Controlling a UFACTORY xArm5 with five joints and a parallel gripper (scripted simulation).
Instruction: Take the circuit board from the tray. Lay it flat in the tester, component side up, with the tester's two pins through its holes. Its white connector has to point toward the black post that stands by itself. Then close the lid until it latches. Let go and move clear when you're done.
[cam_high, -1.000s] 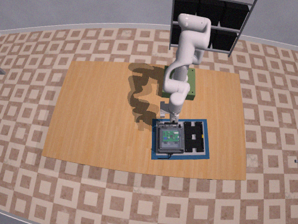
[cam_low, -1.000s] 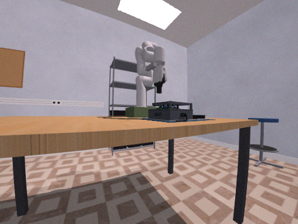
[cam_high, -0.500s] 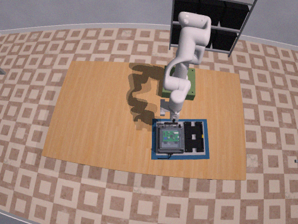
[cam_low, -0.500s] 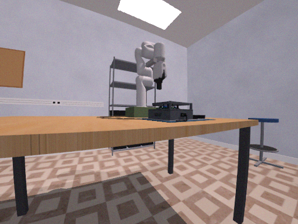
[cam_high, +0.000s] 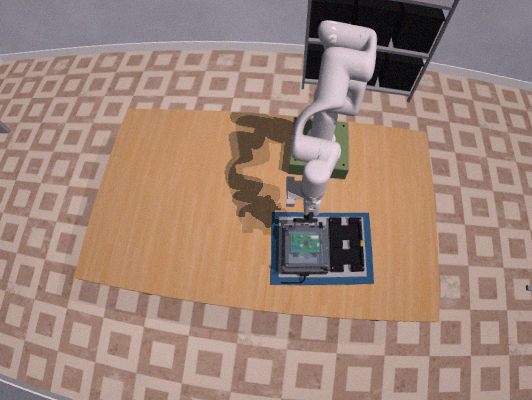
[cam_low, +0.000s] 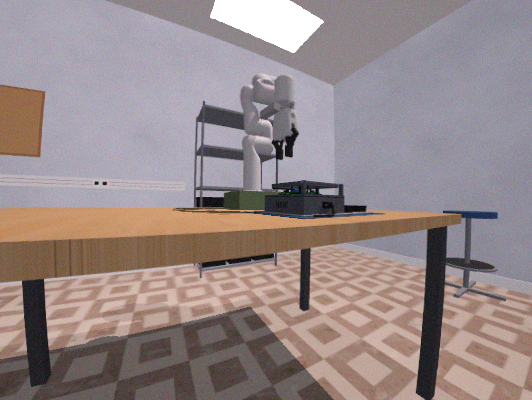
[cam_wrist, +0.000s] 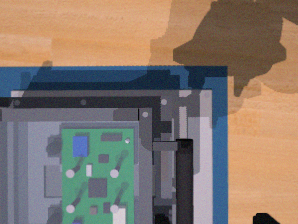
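Observation:
The green circuit board (cam_high: 306, 243) (cam_wrist: 97, 175) lies flat in the grey tester (cam_high: 287, 260) (cam_low: 304, 202) (cam_wrist: 40, 125), component side up. Its white connector (cam_wrist: 119, 216) is at the low edge of the wrist view. The tester's dark frame lid (cam_low: 307, 184) (cam_wrist: 80, 102) lies down flat over the tester. A black bar (cam_wrist: 184, 180) runs along the tester's side beside the board. My gripper (cam_high: 310, 214) (cam_low: 285, 147) is open and empty. It hangs well above the tester's edge nearest the arm's base. The black tray (cam_high: 346, 244) beside the tester holds no board.
Tester and tray stand on a blue mat (cam_high: 320, 280) (cam_wrist: 220, 150) on the wooden table (cam_high: 175, 200) (cam_low: 150, 225). The arm stands on a green block (cam_high: 342, 150) (cam_low: 242, 200). A metal shelf rack (cam_high: 380, 45) (cam_low: 215, 150) is behind it, and a blue stool (cam_low: 470, 215) is at the right.

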